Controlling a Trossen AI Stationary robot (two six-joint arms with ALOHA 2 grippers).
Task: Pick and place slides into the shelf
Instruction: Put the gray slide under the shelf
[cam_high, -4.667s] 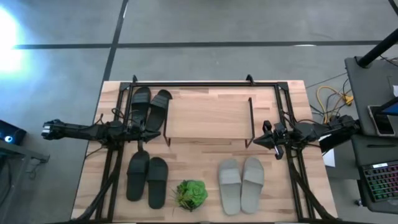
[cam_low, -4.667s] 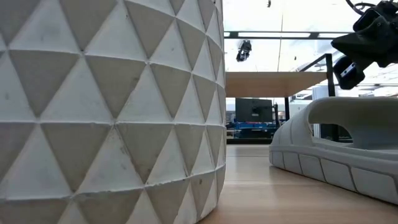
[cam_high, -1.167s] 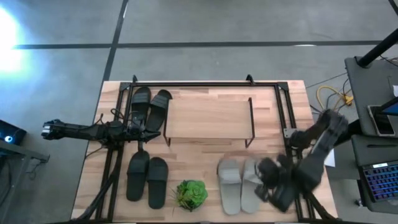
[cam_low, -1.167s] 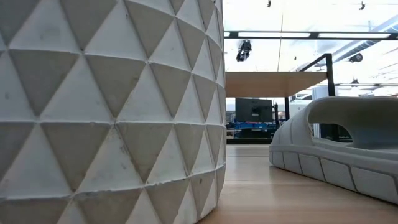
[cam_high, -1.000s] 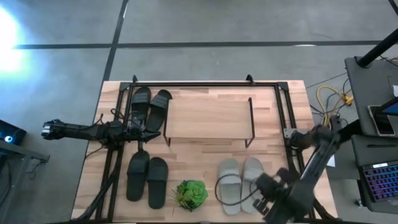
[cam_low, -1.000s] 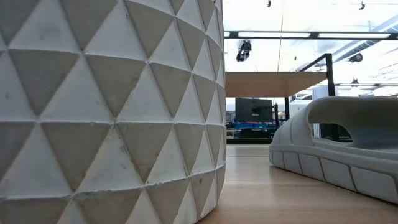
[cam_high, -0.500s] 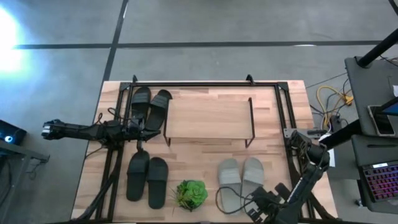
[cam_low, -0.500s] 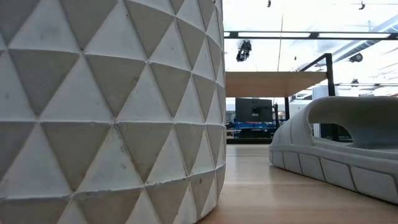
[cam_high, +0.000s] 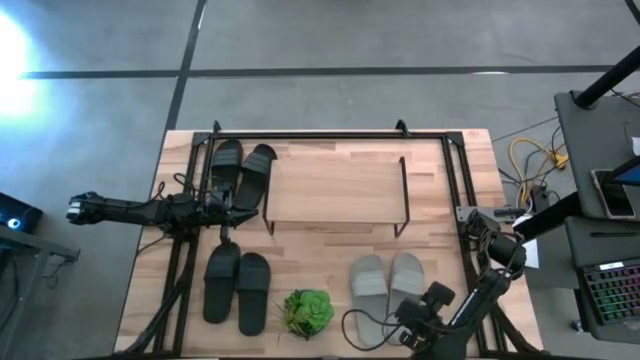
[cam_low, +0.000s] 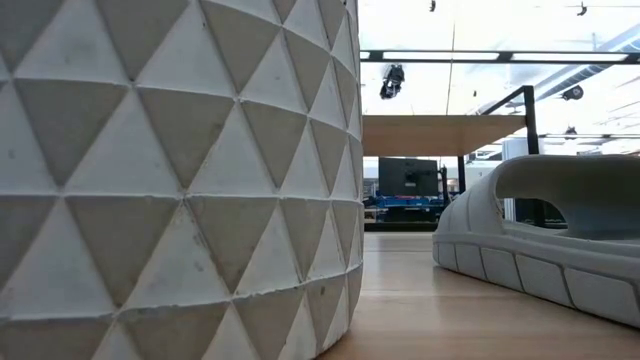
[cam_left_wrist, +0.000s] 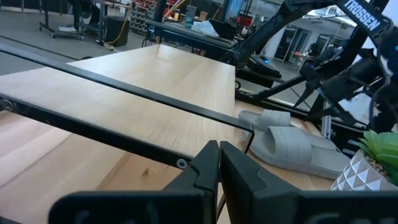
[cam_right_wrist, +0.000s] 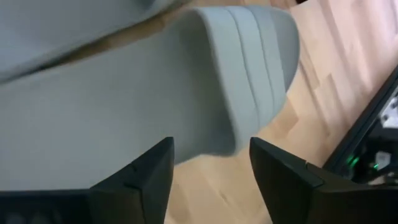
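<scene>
Right hand part open at grey slides' outer side, lining up a pick.
Left hand shut, parked beside shelf; shelf top bare.

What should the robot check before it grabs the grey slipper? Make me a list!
1. Right gripper fingers open: ok, they stand apart.
2. Right gripper lined up with the grey slides: ok, a grey strap's side edge sits just ahead of the fingers.
3. Fingers around the slide: not ok, nothing is between them yet.
4. Shelf top free for a slide: ok, the plank is bare.
5. Left gripper out of the way: ok, shut, beside the shelf's left end.
6. Plant clear of the right gripper's path: cannot tell.
</scene>
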